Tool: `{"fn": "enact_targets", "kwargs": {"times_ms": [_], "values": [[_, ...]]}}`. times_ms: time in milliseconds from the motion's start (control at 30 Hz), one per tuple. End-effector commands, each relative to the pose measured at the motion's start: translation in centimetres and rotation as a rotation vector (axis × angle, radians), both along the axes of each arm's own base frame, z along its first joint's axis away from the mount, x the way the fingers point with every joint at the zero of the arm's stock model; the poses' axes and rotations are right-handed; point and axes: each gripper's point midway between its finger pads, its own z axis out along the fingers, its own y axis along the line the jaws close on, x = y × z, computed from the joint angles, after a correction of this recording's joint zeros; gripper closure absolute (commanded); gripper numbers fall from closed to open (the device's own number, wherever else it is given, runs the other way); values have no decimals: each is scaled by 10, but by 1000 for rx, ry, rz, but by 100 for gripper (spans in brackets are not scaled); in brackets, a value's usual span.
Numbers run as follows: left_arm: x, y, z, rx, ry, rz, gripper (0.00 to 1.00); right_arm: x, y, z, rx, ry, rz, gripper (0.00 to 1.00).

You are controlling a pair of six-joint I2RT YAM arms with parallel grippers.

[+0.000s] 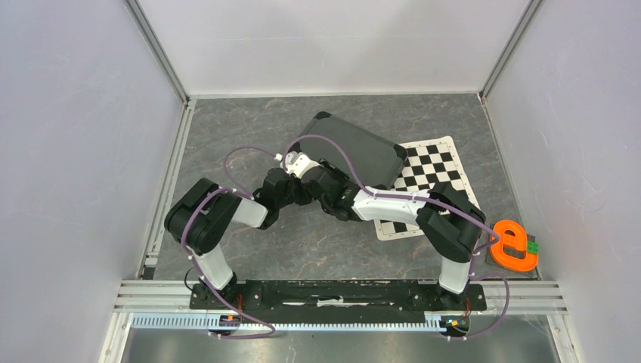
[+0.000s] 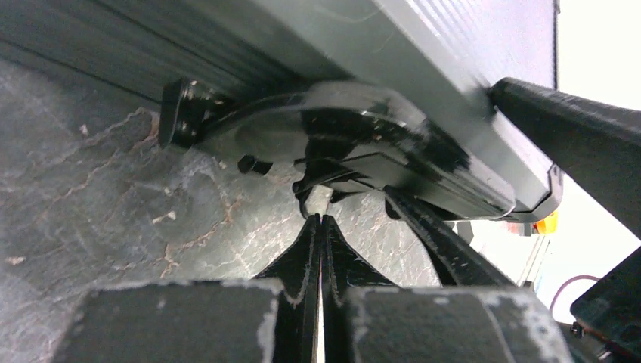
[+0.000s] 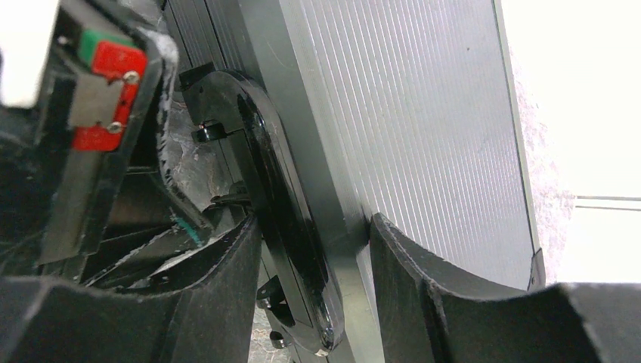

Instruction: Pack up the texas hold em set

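Right claw [image 3: 314, 221] clamps the edge of the black case [image 3: 423, 113]; left claw [image 2: 321, 221] closed, empty.

The case [image 1: 355, 151] is black from above, its side finely ribbed grey with a glossy black handle [image 3: 291, 257], and the desk [image 1: 249, 128] is dark grey, marbled with pale veins. The mat [image 1: 435, 170] is checkered black and white; the ring [image 1: 503, 229] is bright orange with a green bit. The arms [image 1: 208, 219] are black and white with purple cables [image 1: 226, 166], and the left claw [image 2: 321, 223] and right claw [image 3: 314, 249] are black, scuffed pale at the edges
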Motion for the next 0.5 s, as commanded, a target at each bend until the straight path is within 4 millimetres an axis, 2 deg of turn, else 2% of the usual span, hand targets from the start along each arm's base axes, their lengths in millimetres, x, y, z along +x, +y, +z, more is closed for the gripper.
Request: {"fn": "enact_targets", "kwargs": {"times_ms": [0, 467], "values": [[0, 4, 6, -6, 2, 40, 98, -42, -59, -94, -228, 301, -30, 51], [14, -4, 10, -7, -3, 36, 98, -43, -59, -98, -237, 309, -26, 52]]}}
